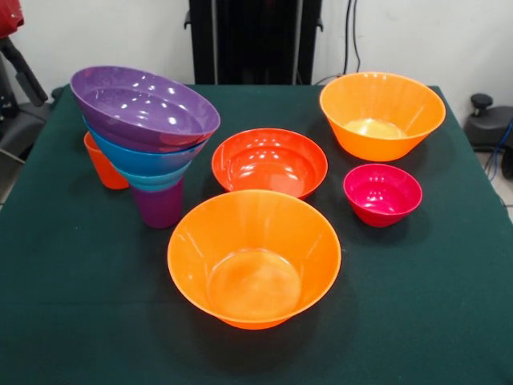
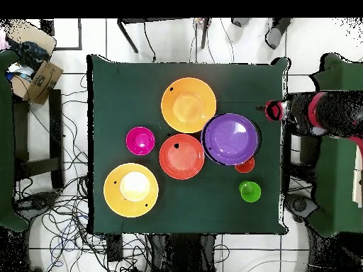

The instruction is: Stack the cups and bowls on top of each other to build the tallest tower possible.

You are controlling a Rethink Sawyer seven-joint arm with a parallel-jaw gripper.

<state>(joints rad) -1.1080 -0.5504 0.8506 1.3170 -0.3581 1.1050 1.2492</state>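
The tower [image 1: 152, 144] stands at the table's left. It is a purple cup [image 1: 159, 204] with a teal bowl [image 1: 152, 178], a blue bowl [image 1: 140, 156] and a purple bowl [image 1: 144, 108] on top, all leaning. An orange cup [image 1: 103, 164] sits just behind it. A shallow red-orange bowl [image 1: 269, 162] lies mid-table, with a large orange bowl [image 1: 254, 257] in front of it. Another large orange bowl [image 1: 382, 114] sits back right, with a small magenta bowl [image 1: 382, 193] in front of it. The green cup [image 2: 249, 191] shows only from overhead. My gripper [image 2: 275, 110] hangs over the table, just inside its left edge, beside the purple bowl [image 2: 232, 138].
The dark green tablecloth [image 1: 433, 305] covers the whole table. From overhead, a cardboard box [image 2: 44, 76] sits on the floor beyond one corner, and cables [image 2: 67, 212] trail round the table's sides.
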